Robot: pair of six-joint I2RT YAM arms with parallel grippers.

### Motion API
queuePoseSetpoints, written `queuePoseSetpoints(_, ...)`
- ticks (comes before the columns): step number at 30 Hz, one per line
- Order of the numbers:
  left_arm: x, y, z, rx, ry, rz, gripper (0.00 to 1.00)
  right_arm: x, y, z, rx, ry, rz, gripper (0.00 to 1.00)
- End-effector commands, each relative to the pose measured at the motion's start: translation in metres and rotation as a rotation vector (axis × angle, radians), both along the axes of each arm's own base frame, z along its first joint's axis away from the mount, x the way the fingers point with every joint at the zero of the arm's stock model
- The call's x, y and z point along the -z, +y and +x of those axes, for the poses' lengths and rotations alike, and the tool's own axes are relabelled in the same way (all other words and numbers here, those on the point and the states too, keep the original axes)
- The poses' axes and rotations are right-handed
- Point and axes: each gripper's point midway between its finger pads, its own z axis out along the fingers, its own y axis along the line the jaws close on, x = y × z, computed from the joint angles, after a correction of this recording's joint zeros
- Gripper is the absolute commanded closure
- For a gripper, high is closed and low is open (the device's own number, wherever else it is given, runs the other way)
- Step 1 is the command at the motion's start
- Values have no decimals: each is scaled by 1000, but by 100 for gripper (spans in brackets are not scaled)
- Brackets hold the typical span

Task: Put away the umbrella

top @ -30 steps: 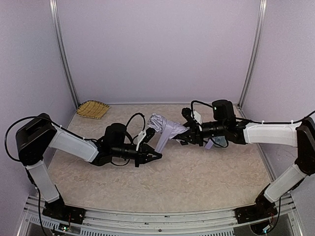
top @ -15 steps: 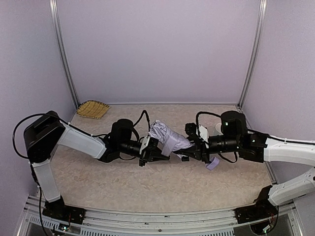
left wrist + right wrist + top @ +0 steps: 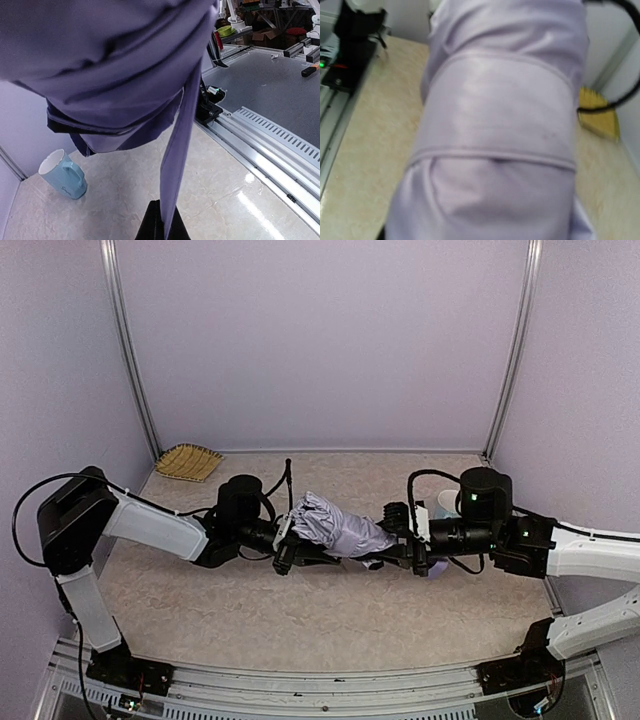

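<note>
**A:** Start on the left. What does the left gripper (image 3: pixel 161 221) have?

**B:** The strap (image 3: pixel 179 150). Its fingers are pinched together on the loose end, and the band runs taut up to the umbrella (image 3: pixel 338 527). The umbrella hangs clear of the table (image 3: pixel 300 625), between the two arms.

**A:** And on the right?

**B:** The right gripper (image 3: pixel 386 548) meets the narrow end, but fabric hides the jaws. I can't tell how far they are closed.

**A:** So the job now is binding the bundle?

**B:** I'd say so. Pull the strap flat and tight round the folds, with no twist, while the other end is held steady, so the pleats don't spring loose. Mind the cup (image 3: pixel 62 175) standing on the table nearby.

**A:** Which way does it lie?

**B:** Its long axis runs left to right across the table, angled slightly toward the near edge at its right end. The fat, bunched fabric end points at the left arm, and the slim end points right.
</note>
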Motion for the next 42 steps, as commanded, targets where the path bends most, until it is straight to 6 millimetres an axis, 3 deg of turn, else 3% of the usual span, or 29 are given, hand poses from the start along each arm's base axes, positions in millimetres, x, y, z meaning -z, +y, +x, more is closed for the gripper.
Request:
queuePoseSetpoints(1, -12, 9, 40, -125, 74, 9, 100, -60, 6, -80, -409, -191, 140, 100)
queuePoseSetpoints(4, -22, 6, 47, -128, 28, -1, 100, -52, 8, -76, -391, -229, 85, 100)
queuePoseSetpoints(7, -29, 3, 65, -163, -44, 19, 100, -25, 10, -77, -366, -256, -25, 100)
queuePoseSetpoints(10, -37, 3, 82, -218, -140, 20, 100, 21, 9, -79, -343, -277, -173, 100)
queuePoseSetpoints(13, -37, 3, 98, -282, -212, 50, 100, 81, 4, -85, -334, -294, -355, 100)
queuePoseSetpoints(15, -30, 3, 105, -303, -240, 78, 100, 117, -1, -92, -346, -311, -459, 100)
queuePoseSetpoints(21, -5, -4, 112, -340, -285, 133, 100, 193, -21, -91, -330, -306, -679, 100)
queuePoseSetpoints(27, 47, -9, 123, -401, -294, 236, 100, 253, -32, -96, -334, -220, -808, 100)
queuePoseSetpoints(32, 82, 1, 133, -462, -289, 323, 100, 284, -45, -90, -295, -174, -921, 100)
queuePoseSetpoints(42, 104, 24, 157, -564, -257, 371, 100, 296, -60, -80, -269, -118, -956, 100)
